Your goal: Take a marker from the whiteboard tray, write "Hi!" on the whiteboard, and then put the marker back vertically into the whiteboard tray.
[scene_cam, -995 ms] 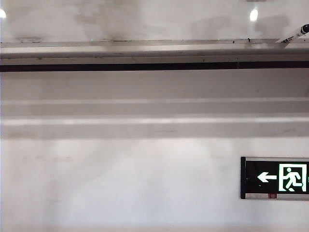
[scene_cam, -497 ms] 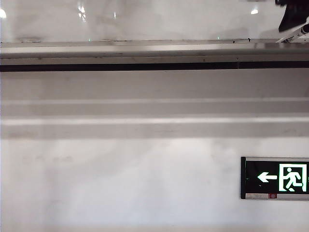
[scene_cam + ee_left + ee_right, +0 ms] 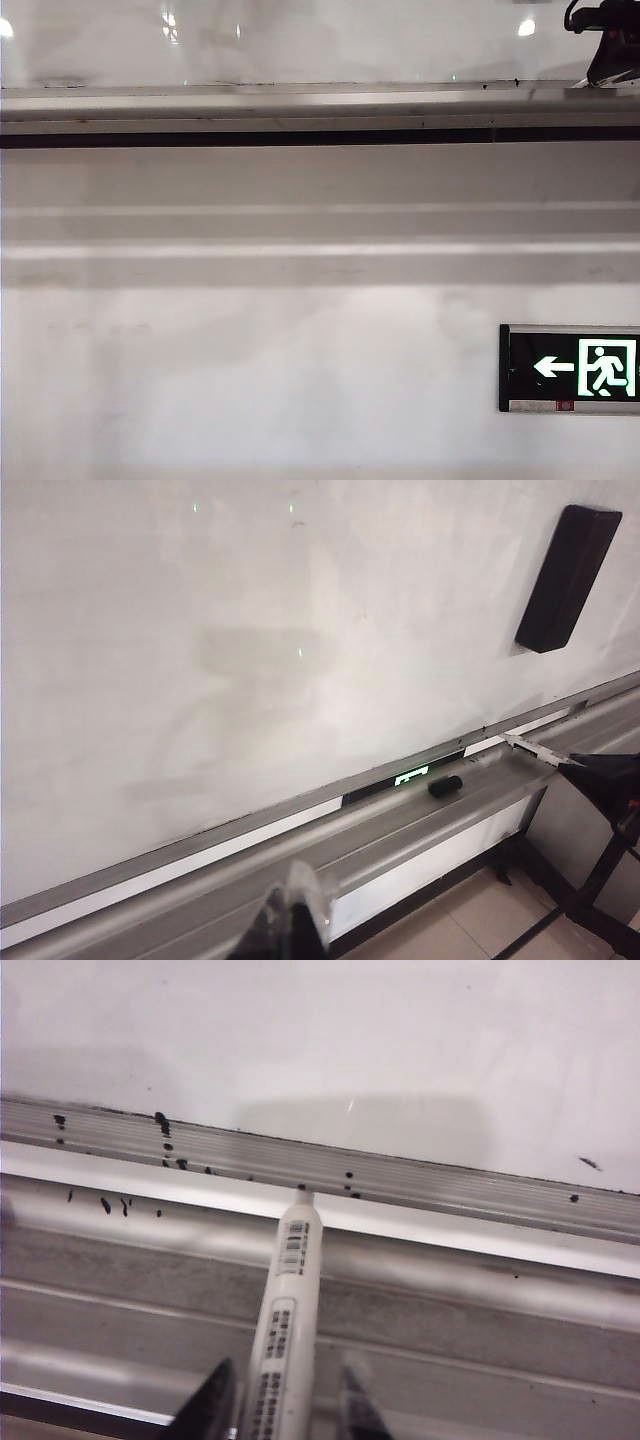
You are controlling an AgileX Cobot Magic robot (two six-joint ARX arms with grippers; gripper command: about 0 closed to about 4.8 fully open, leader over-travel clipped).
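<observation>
The marker [image 3: 292,1290], a white barrel with dark print and a small dark tip, lies across the whiteboard tray [image 3: 480,1300], pointing at the whiteboard [image 3: 350,1030]. My right gripper [image 3: 288,1364] straddles its near end, open, with a thin gap on each side. In the exterior view that gripper [image 3: 612,55] is a dark shape at the top right over the tray [image 3: 300,100], hiding the marker. My left gripper [image 3: 298,905] hovers over the tray [image 3: 400,820] further along with its fingers together and nothing in them. From there the marker [image 3: 528,747] sticks out of the right gripper.
A black eraser [image 3: 568,577] sticks on the whiteboard [image 3: 250,630] above the right gripper. A small black cap-like piece [image 3: 444,785] lies in the tray between the two grippers. Ink spots [image 3: 165,1130] dot the tray's back rail. A green exit sign [image 3: 570,367] hangs on the wall below.
My right gripper has dropped into the exterior view at the top right and come down over the marker, which showed there leaning on the tray and is now covered.
</observation>
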